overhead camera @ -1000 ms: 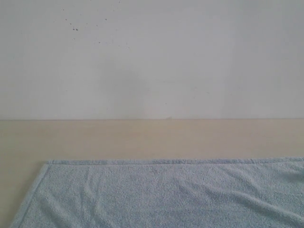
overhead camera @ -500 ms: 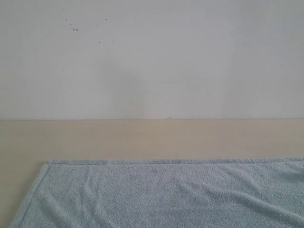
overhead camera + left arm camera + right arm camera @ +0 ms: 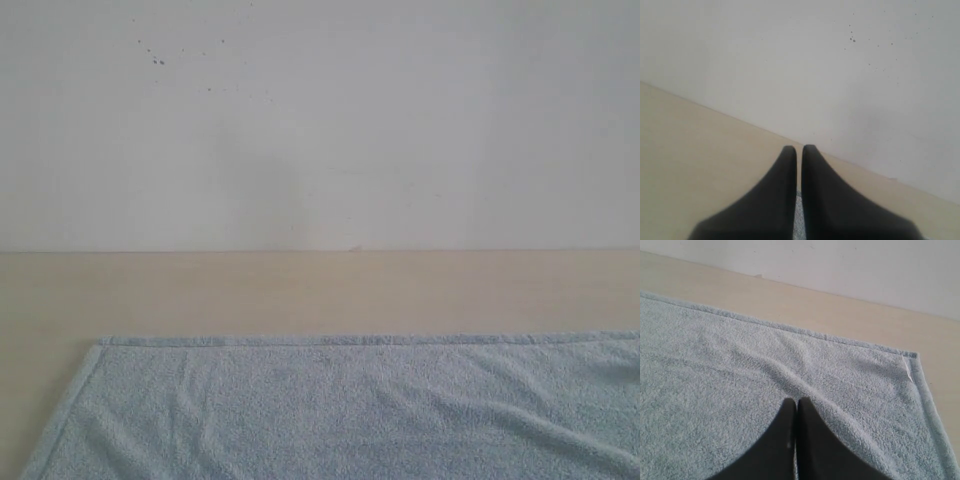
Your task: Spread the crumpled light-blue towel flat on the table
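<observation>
towel (image 3: 350,410) is laid out on the smooth, pale beige matte desk (image 3: 300,290). fluffy terry pile, mostly flat, with shallow soft ridges. narrow hemmed border (image 3: 300,340) is seen running straight along the edge nearer the white wall (image 3: 400,130), which is marked with small dark specks. left claw (image 3: 798,150): black tapered fingers are pressed together, nothing held. right claw (image 3: 796,402) is clenched too, with tips over a towel ridge. contact with the pile cannot be told.

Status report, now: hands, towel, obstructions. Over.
Left hand shut; right hand shut over towel. Towel spread on table, faint wrinkles. No obstruction in view.
</observation>
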Robot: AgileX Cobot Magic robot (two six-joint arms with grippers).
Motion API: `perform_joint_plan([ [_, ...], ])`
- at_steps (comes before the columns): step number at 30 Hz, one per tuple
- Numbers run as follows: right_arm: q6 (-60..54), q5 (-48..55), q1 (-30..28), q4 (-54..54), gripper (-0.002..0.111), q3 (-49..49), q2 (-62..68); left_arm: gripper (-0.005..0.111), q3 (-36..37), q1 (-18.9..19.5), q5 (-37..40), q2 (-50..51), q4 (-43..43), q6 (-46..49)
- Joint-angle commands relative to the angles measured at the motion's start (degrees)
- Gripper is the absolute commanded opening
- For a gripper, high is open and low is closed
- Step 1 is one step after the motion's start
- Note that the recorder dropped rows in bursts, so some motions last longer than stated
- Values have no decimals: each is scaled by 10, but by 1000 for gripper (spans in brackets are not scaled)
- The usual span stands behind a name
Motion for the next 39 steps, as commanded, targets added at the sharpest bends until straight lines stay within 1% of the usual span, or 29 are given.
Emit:
perform_joint_plan([
  [1, 2, 2, -3, -6, 0, 0, -2, 4, 2, 0, 3, 1, -1, 2],
  [13, 2, 2, -3, -6, 0, 0, -2, 4, 2, 0, 1, 1, -1, 9],
  [16, 2, 2, -3, -6, 0, 0, -2, 4, 2, 0, -54, 1, -5, 51],
  [17, 2, 2, -3, -6, 0, 0, -2, 4, 2, 0, -63, 1, 15, 52],
  [18, 2, 2, -3, -6, 0, 0, -2, 4, 2, 0, -66, 1, 62, 52],
  [20, 2, 2, -3, -6, 0, 0, -2, 4, 2, 2, -34, -7, 225, 46],
  [21, 2, 2, -3, -6, 0, 0, -2, 4, 2, 7, -34, -14, 331, 36],
  [22, 2, 2, -3, -6, 0, 0, -2, 4, 2, 14, -31, -21, 418, 12],
  [23, 2, 2, -3, -6, 0, 0, -2, 4, 2, 21, -18, -31, 478, -25],
  [24, 2, 2, -3, -6, 0, 0, -2, 4, 2, 34, 4, -31, 536, -86],
  [26, 2, 2, -3, -6, 0, 0, -2, 4, 2, 68, 61, -31, 614, -223],
  [27, 2, 2, -3, -6, 0, 0, -2, 4, 2, 89, 95, -31, 659, -286],
  [29, 2, 2, -3, -6, 0, 0, -2, 4, 2, 125, 171, -31, 778, -403],
  [31, 2, 2, -3, -6, 0, 0, -2, 4, 2, 155, 251, -31, 881, -560],
  [33, 2, 3, -3, -6, 0, 0, -2, 4, 2, 169, 333, -31, 922, -693],
  [34, 2, 3, -3, -6, 0, 0, -2, 4, 2, 173, 382, -31, 915, -743],
  [35, 2, 3, -3, -6, 0, 0, -2, 4, 2, 173, 417, -31, 911, -764],
  [36, 2, 3, -3, -6, 0, 0, -2, 4, 2, 173, 428, -31, 911, -764],
  [39, 2, 3, -3, -6, 0, 0, -2, 4, 2, 173, 420, -31, 913, -727],
])
